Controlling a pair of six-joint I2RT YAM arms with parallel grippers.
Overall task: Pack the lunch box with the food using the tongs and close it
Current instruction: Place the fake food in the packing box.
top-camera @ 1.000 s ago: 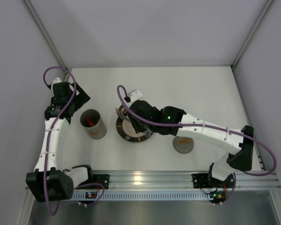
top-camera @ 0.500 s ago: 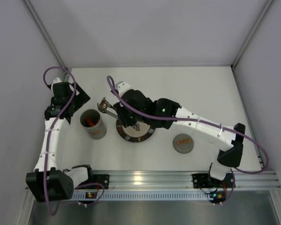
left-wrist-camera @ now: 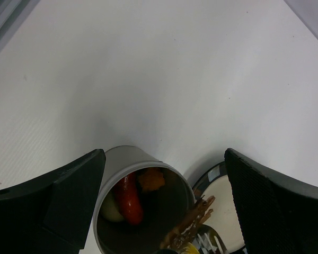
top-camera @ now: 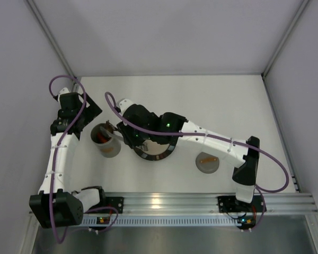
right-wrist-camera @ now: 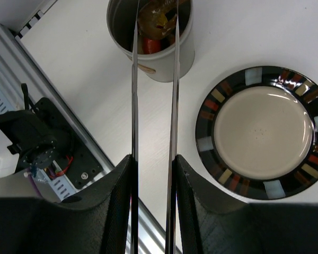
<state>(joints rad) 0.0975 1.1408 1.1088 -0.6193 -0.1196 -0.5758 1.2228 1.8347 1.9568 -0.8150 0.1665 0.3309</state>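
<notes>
My right gripper (right-wrist-camera: 152, 172) is clamped on the tongs (right-wrist-camera: 175, 95), squeezing their two arms nearly parallel so the tips pinch a brownish food piece (right-wrist-camera: 158, 18). I take it for one piece, though the view there is cluttered. The tongs run lengthwise straight out ahead of the gripper, tips pointing into the open mouth of the upright lunch box (right-wrist-camera: 169, 61), so a release should drop the piece beside the red sausage (left-wrist-camera: 128, 198). The plate (right-wrist-camera: 212, 143) sits just beside the tongs. My left gripper (left-wrist-camera: 167, 174) hangs wide open near the lunch box, holding nothing. The lid (top-camera: 207, 162) lies back along my arm.
</notes>
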